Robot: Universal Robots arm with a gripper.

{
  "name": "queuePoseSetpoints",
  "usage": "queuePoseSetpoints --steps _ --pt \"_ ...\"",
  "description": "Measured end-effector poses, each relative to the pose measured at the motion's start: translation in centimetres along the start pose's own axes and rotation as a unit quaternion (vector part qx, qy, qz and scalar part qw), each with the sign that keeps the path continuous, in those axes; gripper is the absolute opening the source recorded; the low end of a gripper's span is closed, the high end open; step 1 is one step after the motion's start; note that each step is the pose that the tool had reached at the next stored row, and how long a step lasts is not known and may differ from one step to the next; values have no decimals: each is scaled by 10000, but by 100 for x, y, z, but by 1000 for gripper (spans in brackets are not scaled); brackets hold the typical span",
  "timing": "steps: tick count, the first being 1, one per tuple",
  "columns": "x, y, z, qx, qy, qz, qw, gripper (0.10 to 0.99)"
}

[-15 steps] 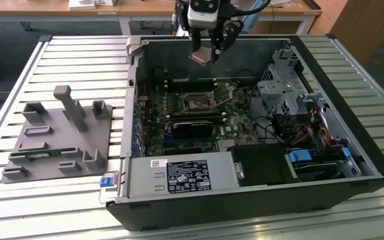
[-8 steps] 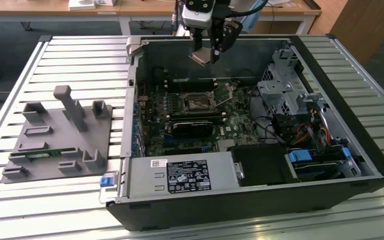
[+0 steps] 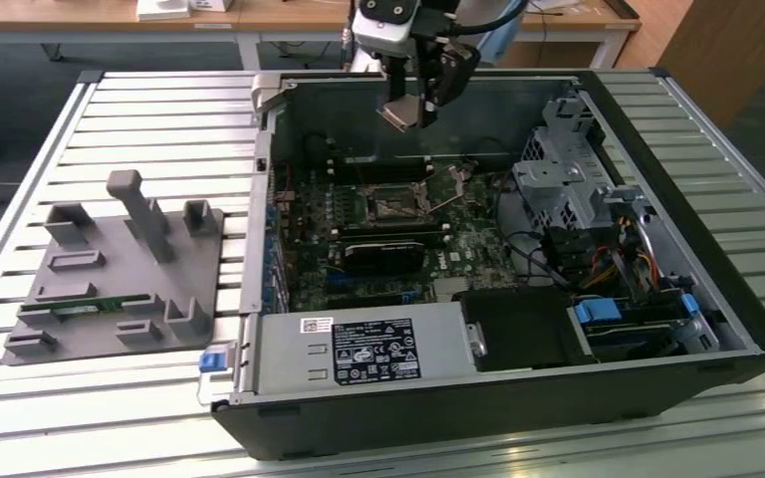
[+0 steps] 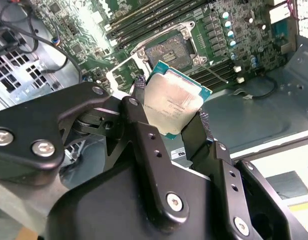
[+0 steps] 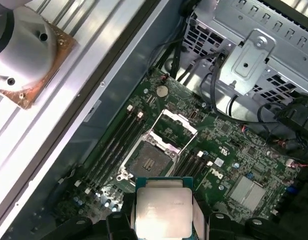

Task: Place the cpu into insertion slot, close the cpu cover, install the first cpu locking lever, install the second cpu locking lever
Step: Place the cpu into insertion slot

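Note:
The cpu is a small square chip with a silvery-beige face, and my gripper is shut on it by two opposite edges. It hangs in the air above the open computer case, over the far part of the motherboard. Both wrist views show the cpu clamped between the black fingers. The insertion slot lies bare below, dark in its centre. The cpu cover, a silver frame with a window, stands swung open beside the slot.
A long black card sits just nearer than the slot. The silver drive cage and cables fill the case on the exterior view's right, and the power supply sits near the front. A grey fixture block lies outside on the slatted table.

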State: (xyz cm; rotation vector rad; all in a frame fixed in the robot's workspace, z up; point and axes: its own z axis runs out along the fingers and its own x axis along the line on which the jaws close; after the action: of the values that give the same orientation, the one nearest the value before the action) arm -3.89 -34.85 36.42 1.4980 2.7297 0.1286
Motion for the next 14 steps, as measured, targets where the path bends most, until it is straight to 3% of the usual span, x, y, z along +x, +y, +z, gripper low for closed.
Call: queuePoseSetpoints --steps 7,14 --pt "0 0 4 -6 -32 373 9993 537" --pt "0 -1 10 -13 -64 755 9971 537"
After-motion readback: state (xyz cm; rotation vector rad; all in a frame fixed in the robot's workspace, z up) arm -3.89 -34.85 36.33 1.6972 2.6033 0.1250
